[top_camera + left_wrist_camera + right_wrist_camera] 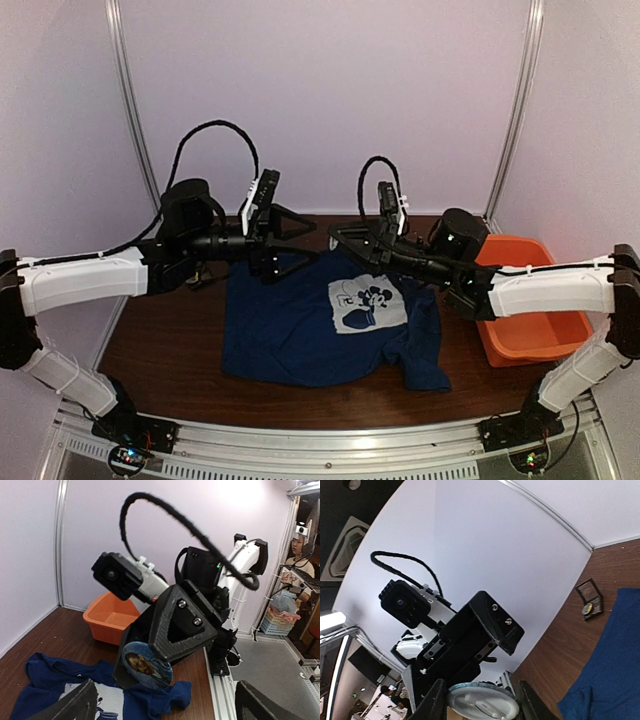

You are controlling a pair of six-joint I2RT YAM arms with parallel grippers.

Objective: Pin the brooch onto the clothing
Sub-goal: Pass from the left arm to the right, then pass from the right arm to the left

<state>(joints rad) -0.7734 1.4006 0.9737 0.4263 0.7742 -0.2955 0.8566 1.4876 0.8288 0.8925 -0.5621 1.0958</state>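
Currently both arms reach in over the far edge of the clothing, a navy T-shirt lying rumpled on the brown table with its white mouse print face up. The right gripper is closed on the brooch. In the left wrist view the small round badge sits pinched at the tip of the black jaws, face toward the camera, with a dark picture and a pale bluish rim. The right wrist view shows the same brooch from behind as a whitish disc wedged between that gripper's own fingers, which touch it on both sides. The brooch looks held up in the air above the shirt's far edge, not lying on the fabric, though the exact gap can't be told. The left gripper faces the right one nose to nose, just beside it, with its jaws spread wide and nothing between them. Its fingers show only at the bottom corners of its own camera view, well apart. The top view shows the brooch only as a small pale speck at the right gripper's fingertips. The orange tub stands on the table to the right of the shirt, under the right forearm. A small black box lies open on the wood just past the shirt's edge, with something round and yellowish inside.
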